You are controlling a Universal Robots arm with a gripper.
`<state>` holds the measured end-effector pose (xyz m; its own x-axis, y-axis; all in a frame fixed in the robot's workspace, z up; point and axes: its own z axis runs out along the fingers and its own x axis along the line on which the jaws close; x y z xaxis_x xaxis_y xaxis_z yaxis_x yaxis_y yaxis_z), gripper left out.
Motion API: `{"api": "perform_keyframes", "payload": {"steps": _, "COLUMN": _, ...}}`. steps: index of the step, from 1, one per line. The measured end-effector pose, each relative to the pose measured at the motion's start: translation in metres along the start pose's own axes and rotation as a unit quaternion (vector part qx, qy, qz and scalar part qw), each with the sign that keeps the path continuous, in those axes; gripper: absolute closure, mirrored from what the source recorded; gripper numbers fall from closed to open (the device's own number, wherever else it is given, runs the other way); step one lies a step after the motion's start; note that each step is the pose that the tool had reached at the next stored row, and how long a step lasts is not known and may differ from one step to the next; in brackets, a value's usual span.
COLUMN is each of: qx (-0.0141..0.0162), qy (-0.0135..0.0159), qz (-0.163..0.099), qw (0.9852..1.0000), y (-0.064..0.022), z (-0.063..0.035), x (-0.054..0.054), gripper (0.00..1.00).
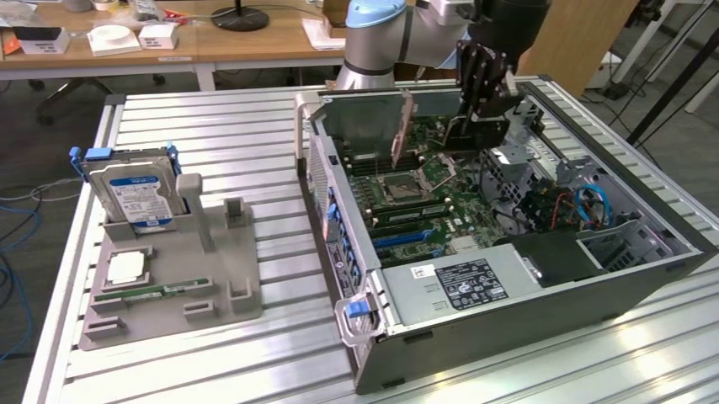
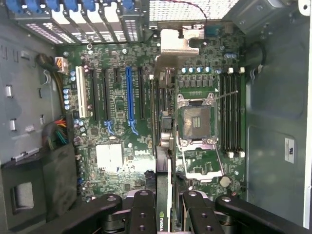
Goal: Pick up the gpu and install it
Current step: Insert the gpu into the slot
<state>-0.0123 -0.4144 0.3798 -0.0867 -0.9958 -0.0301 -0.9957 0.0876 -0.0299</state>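
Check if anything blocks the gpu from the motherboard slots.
Nothing visible does. The gripper holds the gpu edge-on over the motherboard, and the expansion slots beside it are bare; the spot beneath is hidden.

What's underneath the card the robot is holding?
The green motherboard shows around it, with the silver processor socket beside. The gpu, edge-on in the pincer, hides the strip straight below it.

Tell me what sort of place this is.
Probably a robotics lab set up for PC assembly: a robot arm over an open computer case on a slatted aluminium table, a grey fixture holding a hard drive, and office desks behind.
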Motion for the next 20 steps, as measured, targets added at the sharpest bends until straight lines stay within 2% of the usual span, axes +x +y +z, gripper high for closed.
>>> {"api": "perform_keyframes", "payload": {"steps": 8, "qx": 0.0002, "qy": 0.0001, "qz": 0.004, "qw": 1.0000, "y": 0.0001, "z": 0.0007, "x": -0.0001, "gripper": 0.74}}
{"api": "perform_keyframes", "payload": {"steps": 20, "qx": 0.0000, "qy": 0.0000, "qz": -0.003, "qw": 1.0000, "y": 0.0003, "z": 0.0046, "x": 0.0001, "gripper": 0.74}}
